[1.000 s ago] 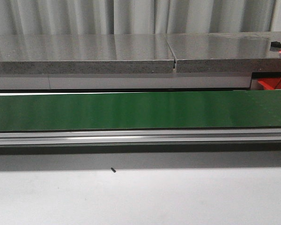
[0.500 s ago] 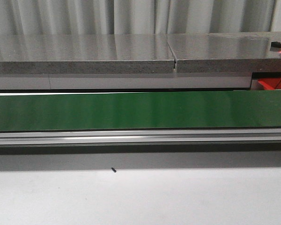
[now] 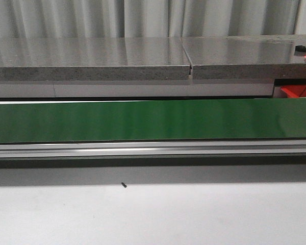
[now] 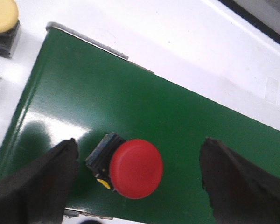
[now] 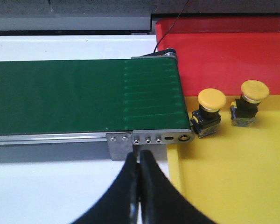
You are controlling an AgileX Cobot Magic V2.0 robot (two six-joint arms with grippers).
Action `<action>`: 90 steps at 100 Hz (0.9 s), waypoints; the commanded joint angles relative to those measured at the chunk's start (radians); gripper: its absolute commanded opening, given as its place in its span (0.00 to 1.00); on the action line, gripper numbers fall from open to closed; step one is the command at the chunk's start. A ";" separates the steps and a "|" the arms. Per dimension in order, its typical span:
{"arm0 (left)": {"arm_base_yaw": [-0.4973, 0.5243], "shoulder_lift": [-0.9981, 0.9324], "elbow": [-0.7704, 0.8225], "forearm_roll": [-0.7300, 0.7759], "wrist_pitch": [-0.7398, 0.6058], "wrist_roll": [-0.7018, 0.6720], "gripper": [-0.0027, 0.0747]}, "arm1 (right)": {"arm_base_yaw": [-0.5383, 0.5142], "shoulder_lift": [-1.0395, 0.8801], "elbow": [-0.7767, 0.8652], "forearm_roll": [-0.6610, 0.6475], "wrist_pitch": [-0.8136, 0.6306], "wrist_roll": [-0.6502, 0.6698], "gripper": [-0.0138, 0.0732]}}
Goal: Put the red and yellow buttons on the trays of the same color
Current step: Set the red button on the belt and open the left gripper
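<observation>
Red button (image 4: 136,168), mushroom-headed with a dark base, lies on its side on the green conveyor belt (image 4: 144,107), directly between the two dark fingers (image 4: 35,186) of the left gripper (image 4: 137,179). The fingers stand wide apart, one on each side of the button, neither touching it; the gripper holds nothing. Beyond the belt's end on this side, a yellow button (image 4: 2,18) rests on the white surface (image 4: 186,42), well apart from the fingers.

In the right wrist view, the right gripper (image 5: 139,175) shows its two fingers pressed together with nothing between them. They hang just before the metal end bracket (image 5: 149,139) of the belt (image 5: 79,95). To one side of the fingertips lies the yellow tray (image 5: 233,177), carrying two yellow buttons: the nearer yellow button (image 5: 207,112) stands close to the belt's end, the farther yellow button (image 5: 249,101) just beside it. The red tray (image 5: 224,51) adjoins the yellow one beyond them.

The front view shows the belt (image 3: 153,120) bare along its visible length, a corner of the red tray (image 3: 297,91) at its far right, and a grey countertop (image 3: 143,56) behind; neither gripper appears there.
</observation>
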 commanded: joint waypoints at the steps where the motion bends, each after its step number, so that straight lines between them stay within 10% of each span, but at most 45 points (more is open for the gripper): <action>1: 0.022 -0.055 -0.031 0.013 -0.023 -0.003 0.73 | -0.006 0.006 -0.024 -0.012 -0.067 -0.004 0.05; 53: 0.130 -0.045 -0.031 0.492 -0.026 -0.224 0.72 | -0.006 0.006 -0.024 -0.012 -0.067 -0.004 0.05; 90: 0.149 0.015 -0.031 0.520 -0.077 -0.255 0.73 | -0.006 0.006 -0.024 -0.012 -0.067 -0.004 0.05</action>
